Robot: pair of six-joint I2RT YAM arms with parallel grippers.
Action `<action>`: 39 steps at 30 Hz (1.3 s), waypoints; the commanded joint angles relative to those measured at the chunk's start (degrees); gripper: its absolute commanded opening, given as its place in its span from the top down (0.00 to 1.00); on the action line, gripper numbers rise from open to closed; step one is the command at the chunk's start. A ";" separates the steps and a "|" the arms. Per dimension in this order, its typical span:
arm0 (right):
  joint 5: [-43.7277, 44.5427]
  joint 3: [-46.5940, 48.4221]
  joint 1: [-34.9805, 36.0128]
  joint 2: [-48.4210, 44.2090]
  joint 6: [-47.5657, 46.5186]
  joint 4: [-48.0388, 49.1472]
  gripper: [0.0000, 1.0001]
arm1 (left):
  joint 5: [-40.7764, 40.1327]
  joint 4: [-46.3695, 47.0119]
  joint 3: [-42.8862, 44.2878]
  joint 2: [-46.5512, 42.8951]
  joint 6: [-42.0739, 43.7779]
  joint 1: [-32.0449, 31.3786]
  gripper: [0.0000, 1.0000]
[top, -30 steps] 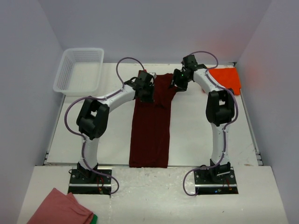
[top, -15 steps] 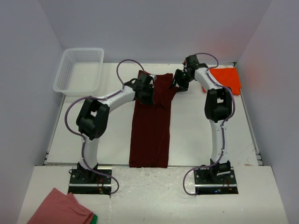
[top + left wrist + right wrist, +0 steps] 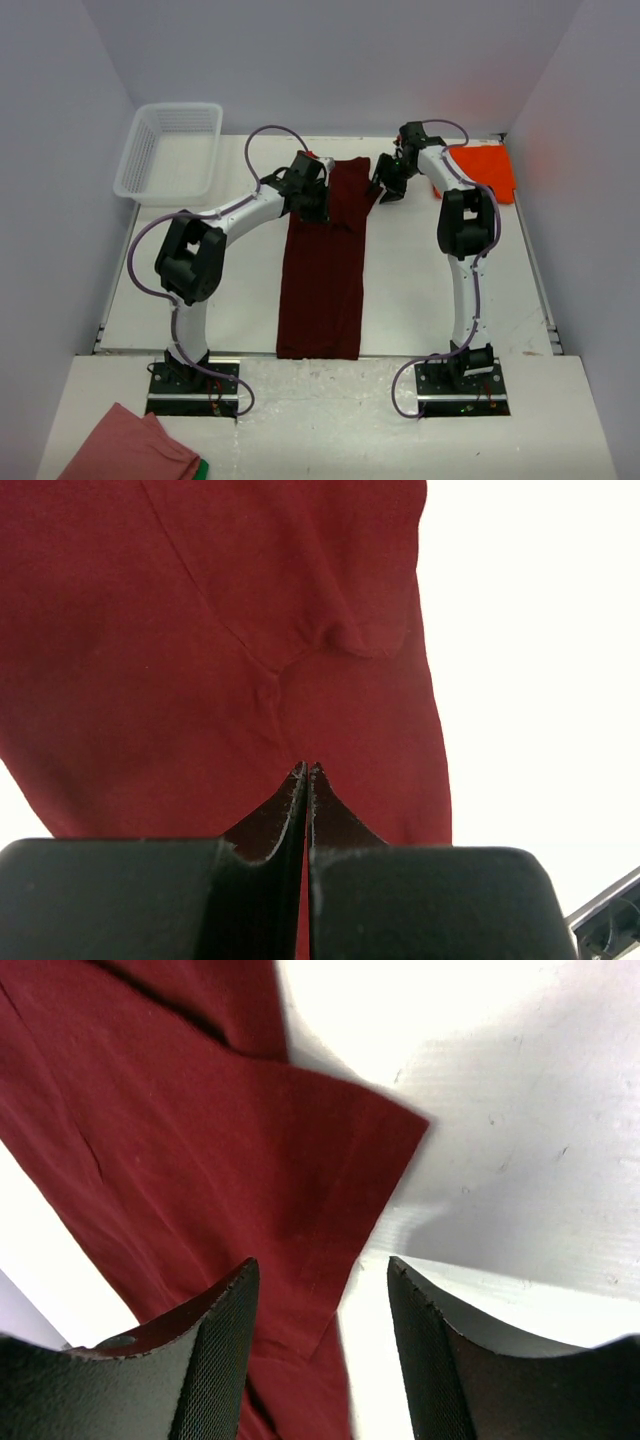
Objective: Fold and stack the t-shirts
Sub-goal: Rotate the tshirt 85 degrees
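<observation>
Left gripper (image 3: pixel 305 770) shut and empty above maroon t-shirt (image 3: pixel 325 270); right gripper (image 3: pixel 320 1265) agape above its corner; basket (image 3: pixel 135 165) stood far-left, apart.

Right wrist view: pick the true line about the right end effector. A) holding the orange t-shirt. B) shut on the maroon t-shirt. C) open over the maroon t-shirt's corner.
C: the right end effector has its fingers standing apart, with the maroon t-shirt corner showing between them, ungripped.
</observation>
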 commanded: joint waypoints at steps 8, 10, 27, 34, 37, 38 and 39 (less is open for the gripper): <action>-2.26 2.59 -0.23 1.17 1.15 -1.02 0.46 | 2.50 1.43 -0.29 -4.44 0.18 0.52 1.00; -2.35 2.59 -0.23 1.34 1.42 -0.85 0.46 | 3.02 1.96 -0.90 -4.53 0.00 0.43 1.00; 0.73 2.94 -1.19 -0.68 0.89 0.82 0.45 | 8.74 8.37 -4.68 1.62 -1.14 -2.82 1.00; -0.24 5.31 -1.37 0.64 1.06 0.12 0.45 | 8.22 10.57 -12.32 0.48 -2.28 -5.72 1.00; -0.06 5.67 -1.46 0.82 0.89 -0.05 0.44 | 7.51 10.84 -13.82 0.31 -2.46 -6.78 1.00; -0.24 5.93 -1.46 0.99 0.72 -0.05 0.44 | 7.25 10.92 -14.18 0.22 -2.55 -7.04 1.00; -0.24 6.28 -1.46 1.17 0.54 -0.32 0.44 | 7.25 10.92 -14.61 0.13 -2.55 -7.21 1.00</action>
